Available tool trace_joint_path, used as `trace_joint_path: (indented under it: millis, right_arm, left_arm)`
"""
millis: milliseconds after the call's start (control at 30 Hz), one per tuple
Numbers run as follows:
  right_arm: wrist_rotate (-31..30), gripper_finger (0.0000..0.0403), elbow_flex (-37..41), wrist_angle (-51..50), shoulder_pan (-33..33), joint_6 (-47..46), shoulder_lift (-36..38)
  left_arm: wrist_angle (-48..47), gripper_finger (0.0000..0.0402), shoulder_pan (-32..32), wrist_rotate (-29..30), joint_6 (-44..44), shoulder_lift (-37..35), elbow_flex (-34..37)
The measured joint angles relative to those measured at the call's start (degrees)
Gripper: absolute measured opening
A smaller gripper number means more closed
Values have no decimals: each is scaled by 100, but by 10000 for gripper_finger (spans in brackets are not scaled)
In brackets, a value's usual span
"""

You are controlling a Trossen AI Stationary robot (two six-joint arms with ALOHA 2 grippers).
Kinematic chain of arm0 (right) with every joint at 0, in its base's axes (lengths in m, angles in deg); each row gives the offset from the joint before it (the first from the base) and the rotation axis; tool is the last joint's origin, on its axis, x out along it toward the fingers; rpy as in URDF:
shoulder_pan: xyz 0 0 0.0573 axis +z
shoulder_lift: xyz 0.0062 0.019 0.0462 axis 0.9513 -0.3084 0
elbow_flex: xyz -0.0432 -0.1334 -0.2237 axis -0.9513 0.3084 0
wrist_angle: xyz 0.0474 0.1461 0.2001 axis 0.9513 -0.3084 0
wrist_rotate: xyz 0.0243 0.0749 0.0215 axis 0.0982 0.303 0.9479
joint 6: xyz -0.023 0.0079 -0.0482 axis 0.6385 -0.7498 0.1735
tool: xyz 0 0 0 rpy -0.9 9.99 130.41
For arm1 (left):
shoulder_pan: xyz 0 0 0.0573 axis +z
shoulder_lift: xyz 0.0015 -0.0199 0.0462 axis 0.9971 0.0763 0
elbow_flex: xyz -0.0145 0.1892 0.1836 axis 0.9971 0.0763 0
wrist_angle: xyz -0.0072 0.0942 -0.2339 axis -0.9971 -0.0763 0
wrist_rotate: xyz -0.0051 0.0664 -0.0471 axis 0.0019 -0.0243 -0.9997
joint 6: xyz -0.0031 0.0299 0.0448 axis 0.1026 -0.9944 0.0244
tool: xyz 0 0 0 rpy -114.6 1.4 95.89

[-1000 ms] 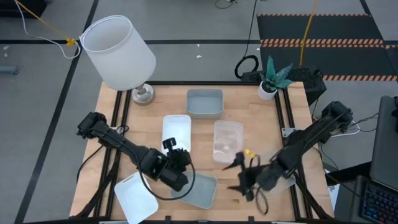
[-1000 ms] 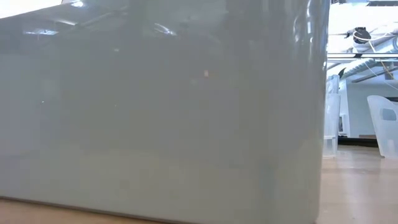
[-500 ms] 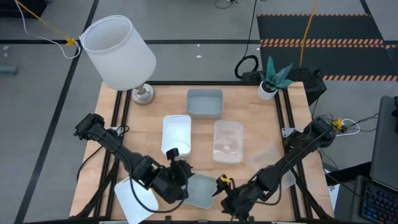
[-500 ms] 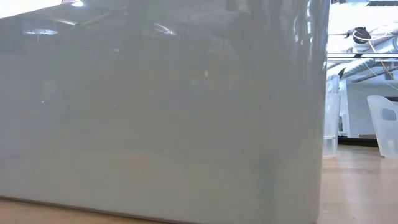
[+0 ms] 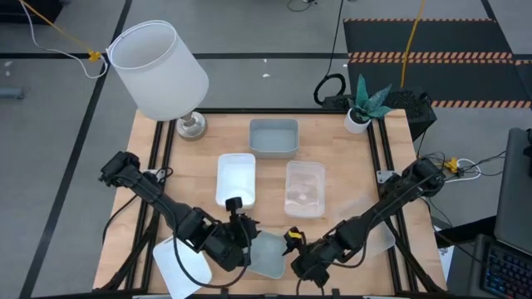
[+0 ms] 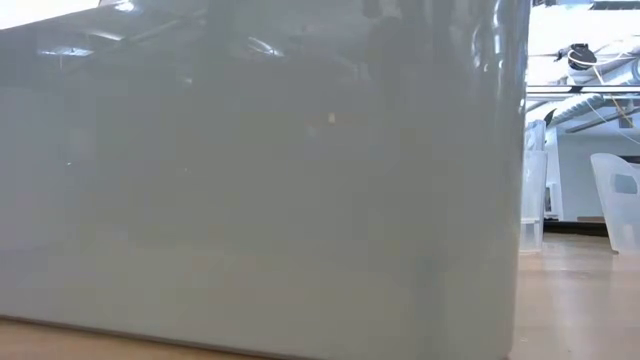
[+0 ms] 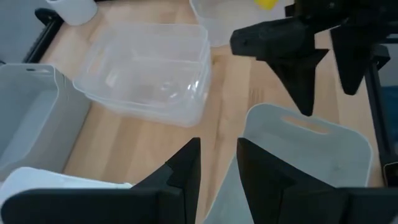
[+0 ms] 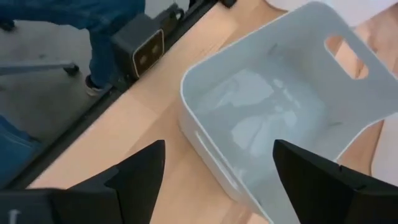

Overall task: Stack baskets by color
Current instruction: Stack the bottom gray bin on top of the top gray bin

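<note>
Nearly shut above the grey-blue basket (image 5: 268, 254) at the table's front edge, my left gripper (image 5: 241, 241) hovers clear of it — my right gripper (image 5: 297, 259), fingers spread wide, arrives at its other end. A white basket (image 5: 180, 264) lies left. Pale wooden table (image 5: 332, 141); lampshade (image 5: 158, 71) and a person's blue trouser leg (image 8: 37, 143) beyond.

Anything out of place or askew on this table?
Yes. A white basket at the near left corner lies askew and juts past the table edge. The grey-blue basket beside it also sits skewed, unlike the three baskets squared up mid-table. The low view is blocked almost wholly by one grey wall.
</note>
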Motion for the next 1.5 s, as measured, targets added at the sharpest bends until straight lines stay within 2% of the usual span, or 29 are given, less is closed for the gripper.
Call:
trace_joint_path:
  millis: [433,600,767,1267,1500]
  right_arm:
    - [-19,218,879,1438,-143,428,7]
    - [16,186,1036,1450,-342,429,9]
    - [423,146,1225,1479,-444,561,11]
    - [463,13,1290,1446,-437,1293,11]
    - [474,5,1290,1444,-432,1420,6]
  left_arm:
    - [0,106,126,0,-320,0,0]
    - [0,106,148,-2,-513,1,0]
    - [0,106,161,0,-511,1,0]
    - [18,106,185,-2,-487,1,1]
    - [18,106,185,-2,-489,1,2]
